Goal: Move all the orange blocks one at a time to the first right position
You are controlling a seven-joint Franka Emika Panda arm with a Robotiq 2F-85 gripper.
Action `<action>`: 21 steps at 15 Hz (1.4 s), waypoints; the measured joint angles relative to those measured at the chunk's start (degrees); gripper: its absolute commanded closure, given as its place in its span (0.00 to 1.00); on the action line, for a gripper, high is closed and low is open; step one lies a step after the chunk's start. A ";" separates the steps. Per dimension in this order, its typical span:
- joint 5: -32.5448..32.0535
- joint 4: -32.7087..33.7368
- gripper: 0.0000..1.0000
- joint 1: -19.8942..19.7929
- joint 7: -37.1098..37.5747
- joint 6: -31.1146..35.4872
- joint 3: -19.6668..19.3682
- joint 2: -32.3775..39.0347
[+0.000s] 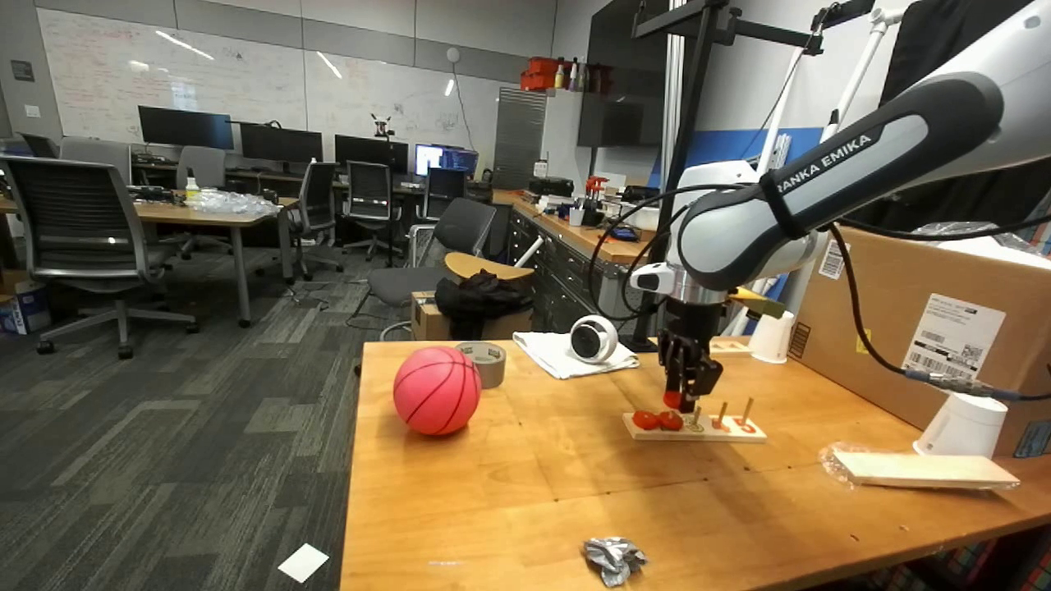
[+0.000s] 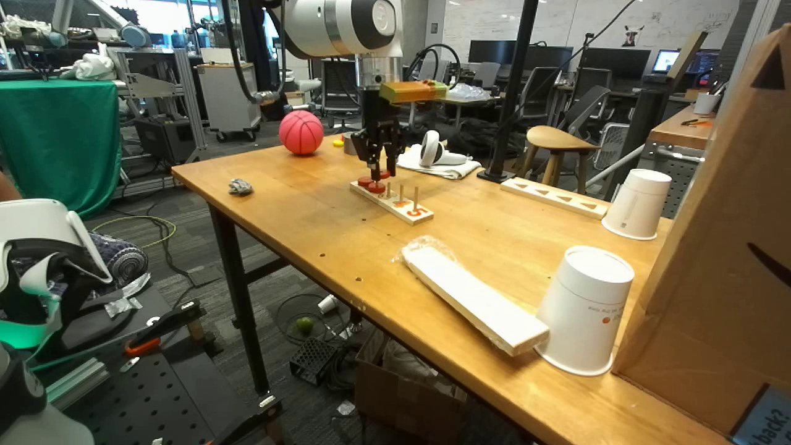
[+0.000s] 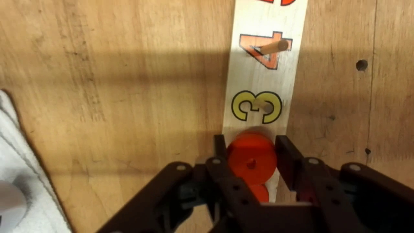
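Well, one red-orange block snug in the tool (two more blocks on the tray below).

The white-and-grey arm is slanting down from the upper right in an exterior view, with its wrist hanging vertically at the lower end. Beneath the wrist, in both exterior views, the black jaws are pointing straight down. In the wrist view they are gripping, the two dark pads facing each other, standing apart on either side of what they are holding.
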 measured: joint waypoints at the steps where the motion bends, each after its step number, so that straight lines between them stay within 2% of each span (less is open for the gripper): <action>1: -0.46 0.35 0.77 -0.05 0.67 -0.16 -0.40 -0.24; 10: -2.35 2.05 0.77 -2.57 8.12 -6.29 -5.89 -1.91; 15: -2.73 1.61 0.77 -2.89 11.85 -10.25 -6.23 -3.96; 21: -2.73 0.12 0.76 -2.90 12.81 -11.13 -6.21 -5.13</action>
